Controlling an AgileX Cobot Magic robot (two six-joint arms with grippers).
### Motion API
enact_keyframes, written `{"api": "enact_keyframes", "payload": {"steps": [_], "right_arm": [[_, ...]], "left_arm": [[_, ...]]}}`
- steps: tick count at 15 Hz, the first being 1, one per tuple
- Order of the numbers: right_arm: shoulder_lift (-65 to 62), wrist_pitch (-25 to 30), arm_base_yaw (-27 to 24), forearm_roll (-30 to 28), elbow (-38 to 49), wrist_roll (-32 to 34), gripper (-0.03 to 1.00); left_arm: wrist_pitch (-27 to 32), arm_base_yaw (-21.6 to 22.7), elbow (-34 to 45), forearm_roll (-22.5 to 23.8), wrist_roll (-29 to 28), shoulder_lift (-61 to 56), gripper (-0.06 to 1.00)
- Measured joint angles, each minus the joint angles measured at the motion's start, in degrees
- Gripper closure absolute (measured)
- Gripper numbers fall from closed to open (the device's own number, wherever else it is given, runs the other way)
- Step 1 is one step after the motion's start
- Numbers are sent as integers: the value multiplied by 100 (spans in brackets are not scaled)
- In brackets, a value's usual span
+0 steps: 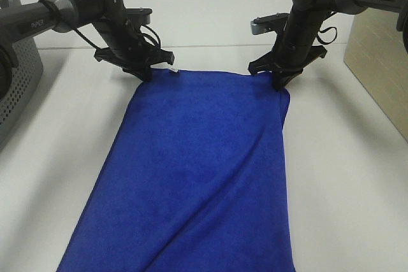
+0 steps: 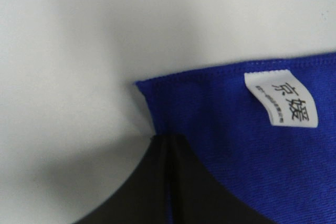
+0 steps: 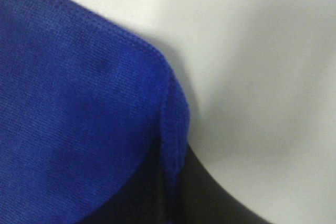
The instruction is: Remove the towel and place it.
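Note:
The deep blue towel point(image 1: 204, 170) lies spread on the white table, running from the far middle to the near edge of the exterior view. My left gripper point(image 1: 148, 71) is shut on its far left corner, next to the small white tag point(image 2: 281, 99). My right gripper point(image 1: 280, 81) is shut on the far right corner point(image 3: 168, 103). In both wrist views the black fingers point(image 2: 157, 182) pinch the cloth edge between them. A long fold runs diagonally across the near half of the towel.
A grey perforated basket point(image 1: 19, 87) stands at the left edge. A tan box point(image 1: 379, 62) stands at the right edge. White table surface point(image 1: 350, 176) shows on both sides of the towel.

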Motion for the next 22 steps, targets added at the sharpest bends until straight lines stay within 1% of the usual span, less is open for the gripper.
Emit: {"api": "enact_keyframes", "payload": {"steps": [2, 6, 9, 13, 14, 17, 22], "right_arm": [[46, -223, 0, 34, -183, -372, 97], [46, -670, 0, 40, -625, -963, 97], [46, -928, 0, 34, -670, -997, 97], [46, -1335, 0, 29, -670, -997, 97], [46, -1524, 0, 29, -670, -997, 97], [46, -1770, -6, 29, -670, -997, 97], [183, -1908, -40, -34, -670, -963, 97]], "left_arm": [[172, -17, -252, 218, -97, 63, 94], [155, -17, -378, 470, -126, 63, 94], [-11, 11, -510, 682, -138, 63, 94], [-229, 218, -567, 642, -103, 69, 94], [-504, 269, -567, 642, 69, 69, 94], [-1026, 275, -567, 498, 235, 69, 94], [-1461, 275, -567, 481, 590, 69, 94]]}}
